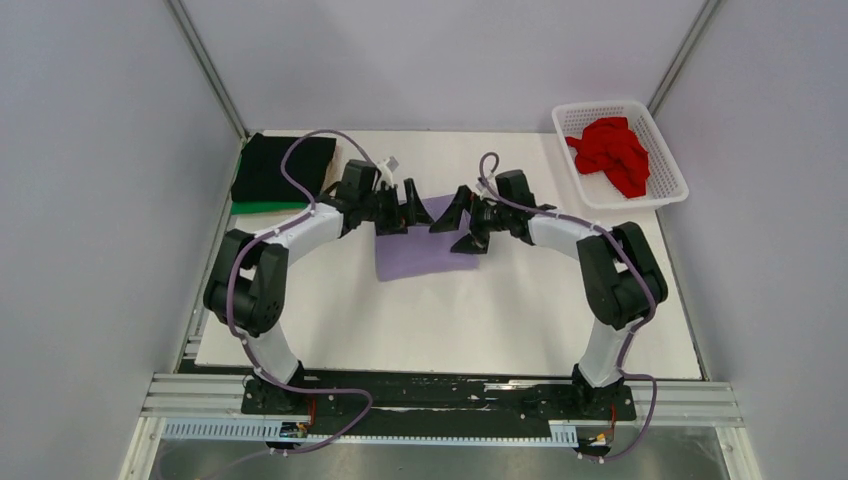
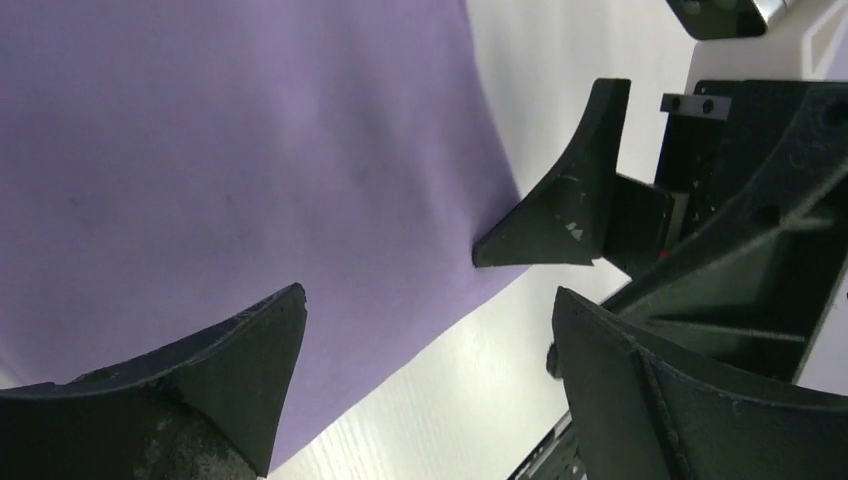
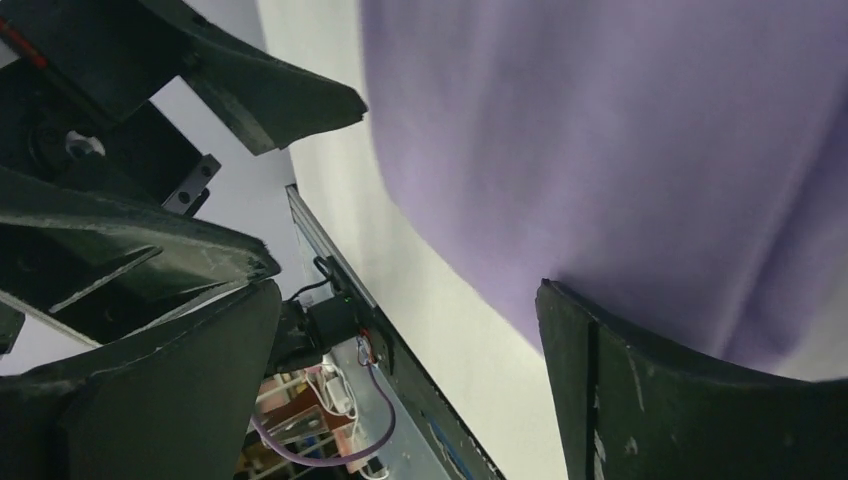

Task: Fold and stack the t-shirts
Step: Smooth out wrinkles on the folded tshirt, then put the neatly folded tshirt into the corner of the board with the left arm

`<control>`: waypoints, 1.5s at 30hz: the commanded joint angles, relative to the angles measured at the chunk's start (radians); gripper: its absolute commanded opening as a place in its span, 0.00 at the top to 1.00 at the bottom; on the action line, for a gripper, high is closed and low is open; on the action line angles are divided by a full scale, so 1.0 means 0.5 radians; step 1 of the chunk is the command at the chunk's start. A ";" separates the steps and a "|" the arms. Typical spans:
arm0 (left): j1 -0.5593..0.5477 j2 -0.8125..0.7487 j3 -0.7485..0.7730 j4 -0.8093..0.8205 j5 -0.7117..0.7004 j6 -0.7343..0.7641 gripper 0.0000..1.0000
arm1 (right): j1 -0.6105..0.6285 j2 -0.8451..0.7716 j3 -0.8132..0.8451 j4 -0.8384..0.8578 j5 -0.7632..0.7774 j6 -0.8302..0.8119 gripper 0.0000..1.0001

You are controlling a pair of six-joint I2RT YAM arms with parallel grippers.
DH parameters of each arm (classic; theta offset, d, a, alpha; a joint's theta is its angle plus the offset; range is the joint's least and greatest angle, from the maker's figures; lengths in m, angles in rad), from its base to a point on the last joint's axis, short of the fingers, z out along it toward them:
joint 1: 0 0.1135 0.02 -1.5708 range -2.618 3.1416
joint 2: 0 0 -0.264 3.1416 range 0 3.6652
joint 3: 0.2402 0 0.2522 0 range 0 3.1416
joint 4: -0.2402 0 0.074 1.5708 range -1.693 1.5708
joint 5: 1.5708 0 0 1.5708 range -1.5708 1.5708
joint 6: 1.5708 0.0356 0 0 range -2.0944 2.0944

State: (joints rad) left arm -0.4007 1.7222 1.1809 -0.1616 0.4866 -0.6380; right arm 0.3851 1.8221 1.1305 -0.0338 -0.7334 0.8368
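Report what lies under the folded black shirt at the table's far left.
Under the folded black cloth shirt lies green cloth. Only a thin strip along its near edge shows. The black shirt covers the rest, so its shape and fold are hidden.

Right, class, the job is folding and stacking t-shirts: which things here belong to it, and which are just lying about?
Belong: lavender t-shirt, black t-shirt, green t-shirt beneath it, red t-shirt.
Lying about: white latticed basket, holding the red one.

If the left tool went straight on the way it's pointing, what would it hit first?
Probably the purple shirt, near its edge, with the right tool close behind it; depth is unclear.
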 commanded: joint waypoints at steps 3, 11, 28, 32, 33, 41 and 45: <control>-0.156 0.154 -0.357 0.502 0.403 -0.132 0.00 | -0.073 0.108 -0.375 0.175 0.194 0.205 0.00; -0.177 0.214 -0.624 0.167 0.058 0.133 0.00 | -0.183 0.074 -0.737 0.136 0.413 0.155 0.00; -0.156 -0.600 -0.421 -0.570 -0.751 0.237 0.00 | -0.107 -0.347 -0.560 -0.166 0.516 -0.314 0.00; -0.013 -0.596 -0.493 -0.545 -0.761 0.062 0.00 | -0.097 -0.623 -0.542 -0.167 0.553 -0.294 0.00; 0.043 -0.586 -0.510 -0.503 -0.715 0.003 0.00 | -0.096 -0.709 -0.549 -0.166 0.590 -0.282 0.00; 0.126 -0.302 -0.529 -0.213 -0.603 -0.161 0.00 | -0.101 -1.344 -0.723 -0.281 1.118 -0.282 0.00; 0.127 -0.130 -0.482 -0.149 -0.518 -0.183 0.04 | -0.103 -1.541 -0.759 -0.452 1.305 -0.296 0.00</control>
State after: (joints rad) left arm -0.3340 1.5955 0.9077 -0.3130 0.1818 -0.6903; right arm 0.3336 1.1152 0.7799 -0.1623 -0.2310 0.7189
